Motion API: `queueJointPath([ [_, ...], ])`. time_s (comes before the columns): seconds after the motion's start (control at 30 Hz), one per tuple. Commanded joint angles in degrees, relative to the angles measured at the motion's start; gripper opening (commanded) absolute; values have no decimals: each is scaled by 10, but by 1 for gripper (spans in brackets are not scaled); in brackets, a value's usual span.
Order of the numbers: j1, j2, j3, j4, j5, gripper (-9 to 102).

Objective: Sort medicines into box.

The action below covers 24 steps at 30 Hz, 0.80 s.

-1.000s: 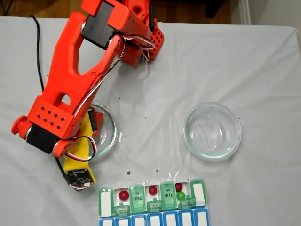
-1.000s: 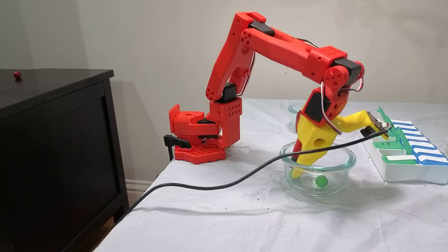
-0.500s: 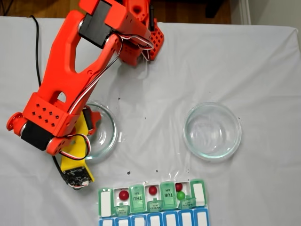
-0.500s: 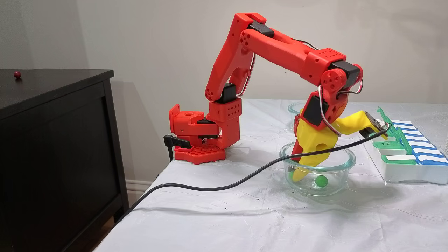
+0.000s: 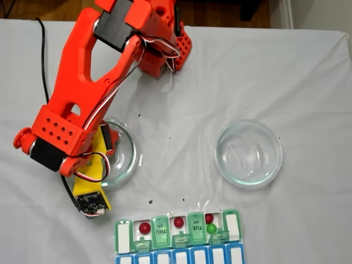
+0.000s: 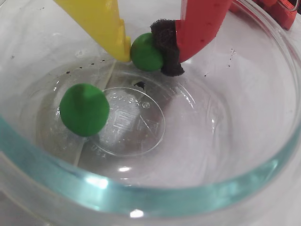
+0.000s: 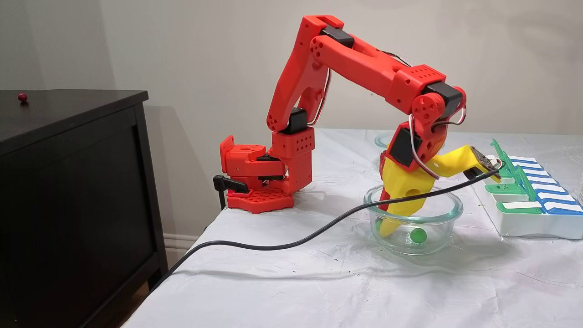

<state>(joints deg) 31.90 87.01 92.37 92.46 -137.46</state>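
In the wrist view my gripper (image 6: 146, 59) is shut on a green medicine ball (image 6: 145, 51), pinched between the yellow finger (image 6: 106, 23) and the red finger's black pad (image 6: 167, 44). It sits low inside a clear glass dish (image 6: 141, 195). A second green ball (image 6: 84, 109) lies loose on the dish floor and also shows from the side (image 7: 418, 235). The box (image 5: 124, 236) lies near the table's front edge with several lids raised. Its open cells hold three red balls (image 5: 144, 227) (image 5: 178, 222) (image 5: 209, 218) and one green ball (image 5: 211, 227). From the side, the gripper (image 7: 381, 228) dips into the dish (image 7: 448, 212).
An empty glass dish (image 5: 278, 159) stands right of the arm in a fixed view. A black cable (image 7: 273, 243) trails from the wrist camera across the white cloth. A dark cabinet (image 7: 68, 182) beside the table carries a stray red ball (image 7: 22, 96).
The arm has sunk a little, carrying the gripper deeper into the dish and slightly toward the base. The loose green ball has stayed put.
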Motion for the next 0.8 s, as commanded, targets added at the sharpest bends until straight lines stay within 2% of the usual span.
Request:
queueJointPath([
  [0.0, -3, 42, 0, 2, 17, 0],
  [0.23, -52, 134, 17, -37, 171, 0],
  [0.33, -72, 181, -4, -42, 212, 0],
  [0.63, -171, 271, -51, -89, 427, 0],
  [0.7, -215, 299, -7, -161, 534, 0],
  [0.77, -253, 351, 83, -318, 679, 0],
])
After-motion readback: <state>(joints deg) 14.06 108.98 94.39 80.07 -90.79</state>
